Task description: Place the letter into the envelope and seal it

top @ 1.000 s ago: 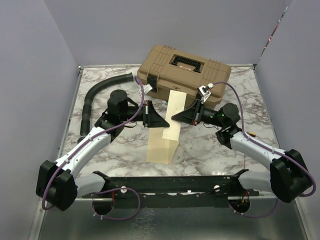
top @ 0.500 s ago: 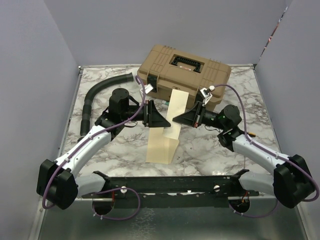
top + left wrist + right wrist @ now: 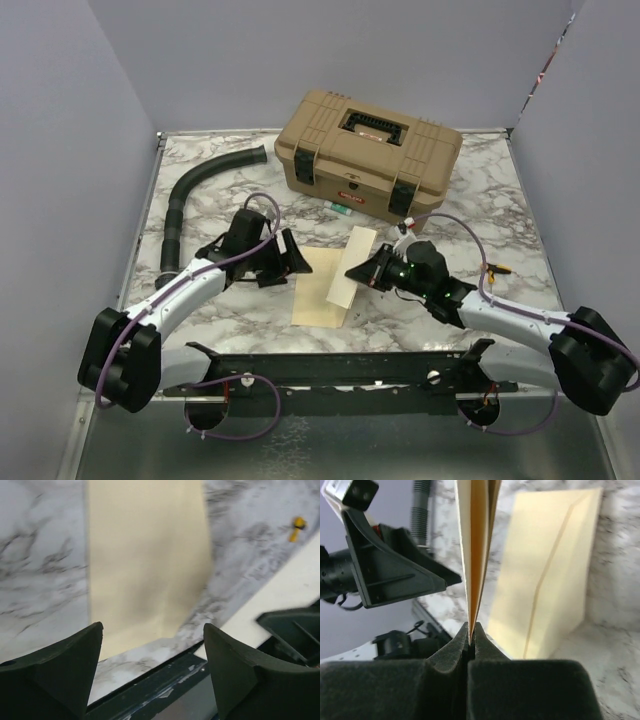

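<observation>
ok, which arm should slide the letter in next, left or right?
Right, probably: the right gripper is shut on the letter, right by the envelope. The left gripper is open and empty on the envelope's other side, better suited to steadying it.

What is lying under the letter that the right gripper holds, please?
The envelope lies flat on the table beneath the letter, which the right gripper pinches. From above, the letter hides part of it.

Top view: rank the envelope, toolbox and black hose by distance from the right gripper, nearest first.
1. Envelope: lying flat, just left of the right gripper.
2. Toolbox: at the back, behind the gripper.
3. Hose: along the far left edge.
</observation>
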{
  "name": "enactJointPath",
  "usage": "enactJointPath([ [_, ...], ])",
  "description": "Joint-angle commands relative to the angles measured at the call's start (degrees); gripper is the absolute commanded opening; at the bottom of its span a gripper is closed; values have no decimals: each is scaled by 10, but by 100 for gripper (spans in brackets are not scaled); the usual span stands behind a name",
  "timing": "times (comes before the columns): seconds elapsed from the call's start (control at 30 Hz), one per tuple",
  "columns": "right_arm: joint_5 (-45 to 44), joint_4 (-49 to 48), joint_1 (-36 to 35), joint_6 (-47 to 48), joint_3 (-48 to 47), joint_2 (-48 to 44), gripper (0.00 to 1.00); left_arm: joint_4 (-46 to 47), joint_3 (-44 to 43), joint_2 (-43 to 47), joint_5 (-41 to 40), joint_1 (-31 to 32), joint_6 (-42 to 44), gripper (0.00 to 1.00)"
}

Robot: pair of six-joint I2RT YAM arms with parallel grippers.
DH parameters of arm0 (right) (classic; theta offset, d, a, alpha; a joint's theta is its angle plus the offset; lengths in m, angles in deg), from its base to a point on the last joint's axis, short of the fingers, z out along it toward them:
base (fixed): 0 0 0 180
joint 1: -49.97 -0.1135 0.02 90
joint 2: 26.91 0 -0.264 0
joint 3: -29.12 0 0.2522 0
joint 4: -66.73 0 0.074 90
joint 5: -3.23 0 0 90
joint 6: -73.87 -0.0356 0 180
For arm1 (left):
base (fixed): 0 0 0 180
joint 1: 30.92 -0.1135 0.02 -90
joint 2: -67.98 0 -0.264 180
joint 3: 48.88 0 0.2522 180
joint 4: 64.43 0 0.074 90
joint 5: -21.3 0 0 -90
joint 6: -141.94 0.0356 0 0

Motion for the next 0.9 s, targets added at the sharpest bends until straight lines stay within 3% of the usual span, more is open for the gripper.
enactJointPath([
  [0.0,-145,-23,-23,22,30,42,0,-76,56,-11,-137,-1,-45,80],
  [0.13,-198,-51,-24,51,38,75,0,-81,75,-20,-147,-1,-41,79],
  [0.5,-235,-170,-26,68,43,179,0,-61,114,-52,-109,0,-60,77],
  [0.7,-246,-118,-48,66,-4,233,0,-19,129,-67,-81,0,-79,64],
  [0.87,-231,-129,-56,81,-4,247,0,-12,130,-68,-88,0,-75,58],
])
